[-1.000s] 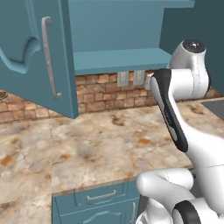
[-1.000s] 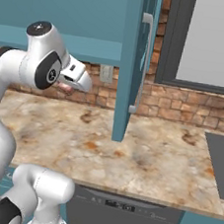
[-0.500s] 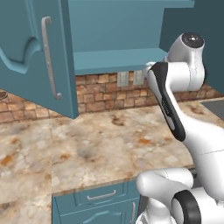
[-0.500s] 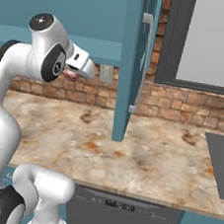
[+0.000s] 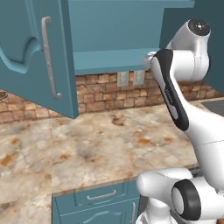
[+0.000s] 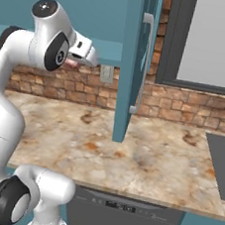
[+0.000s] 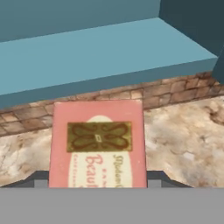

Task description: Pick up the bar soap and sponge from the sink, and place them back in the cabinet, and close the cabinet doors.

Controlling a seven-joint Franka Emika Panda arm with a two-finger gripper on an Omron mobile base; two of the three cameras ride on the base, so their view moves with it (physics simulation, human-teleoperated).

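Observation:
The bar soap (image 7: 98, 144), a pinkish block with a printed label, sits between my fingertips, and my gripper (image 7: 97, 179) is shut on it. The hand is raised in front of the open cabinet, just before the front edge of its teal shelf (image 7: 87, 57) and about level with it. From the right, the gripper (image 6: 80, 56) points at the shelf (image 6: 104, 51) with a bit of pink soap (image 6: 70, 64) under it. Both cabinet doors stand open: the left one (image 5: 30, 52) and the right one (image 6: 133, 62). The sponge is out of view.
A marbled stone counter (image 5: 109, 144) runs below the cabinet, with a brick backsplash (image 5: 105, 92) and wall outlets (image 5: 131, 78). A dark grey panel (image 6: 223, 163) is set in the counter at the far right. The open right door (image 6: 133, 62) hangs close beside the hand.
The arm has lifted the hand and the soap upward and forward, from below the shelf to its front edge. The cabinet doors have not moved.

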